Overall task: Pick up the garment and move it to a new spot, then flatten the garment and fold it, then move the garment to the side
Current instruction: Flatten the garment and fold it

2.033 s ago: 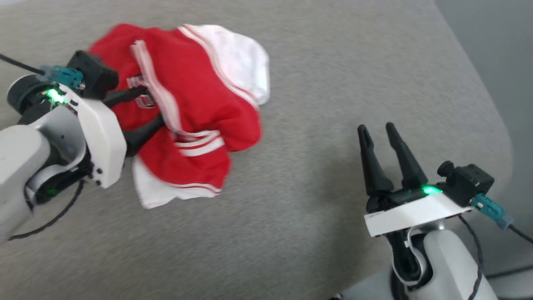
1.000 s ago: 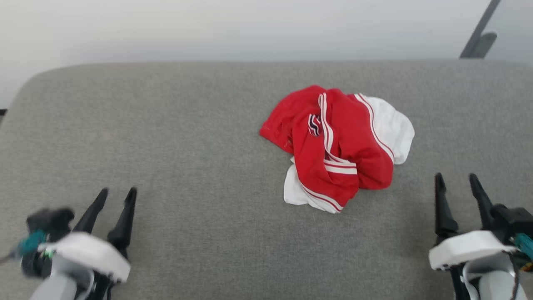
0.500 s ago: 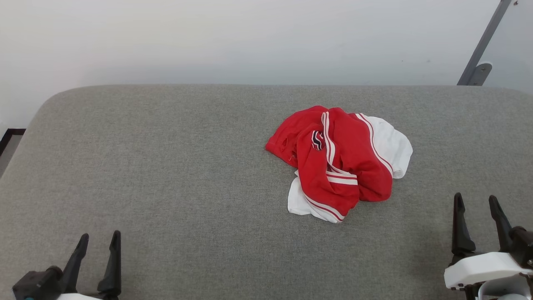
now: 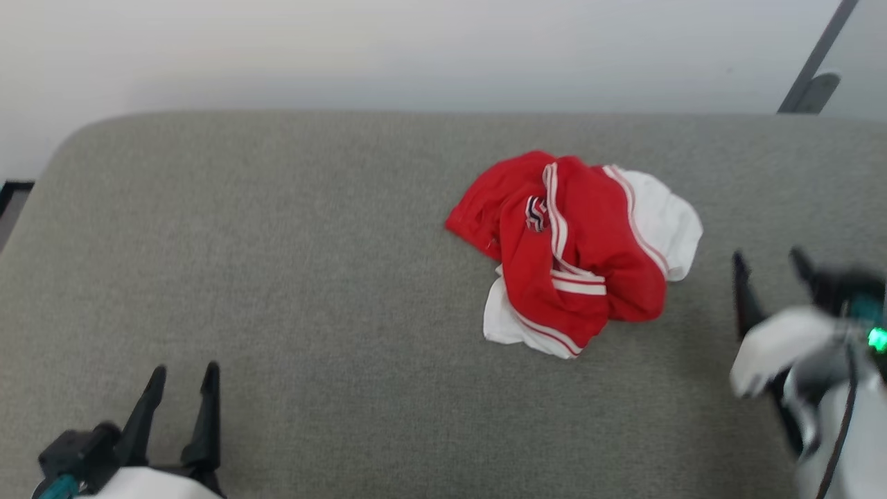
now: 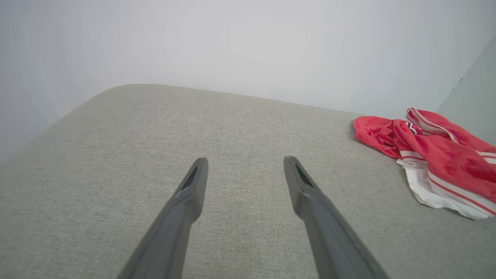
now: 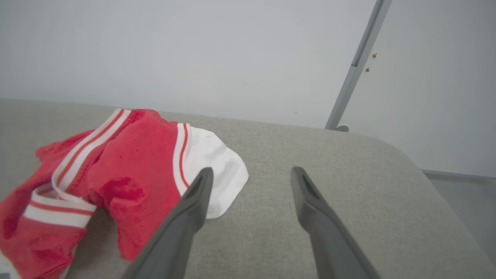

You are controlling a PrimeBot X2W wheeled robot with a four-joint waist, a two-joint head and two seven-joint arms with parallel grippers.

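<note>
The garment (image 4: 575, 246) lies crumpled in a heap on the grey padded table (image 4: 312, 277), right of centre: red cloth with white sleeve ends and striped trim. It appears at the right edge of the left wrist view (image 5: 438, 155) and at the left of the right wrist view (image 6: 116, 174). My left gripper (image 4: 183, 371) stands open at the lower left, far from the garment, nothing between its fingers (image 5: 244, 161). My right gripper (image 4: 769, 258), blurred, is open just right of the garment, its fingers empty (image 6: 252, 170), the left fingertip near the white sleeve.
A pale wall (image 4: 416, 48) rises behind the table's far edge. A grey metal post (image 4: 811, 62) stands at the back right. The table's rounded corners show at the far left and, in the right wrist view, at the right (image 6: 407, 155).
Two seconds ago my left gripper was at the garment; it has since drawn back to the lower left. In the last half second my right gripper rose up the view towards the garment. The camera shifted.
</note>
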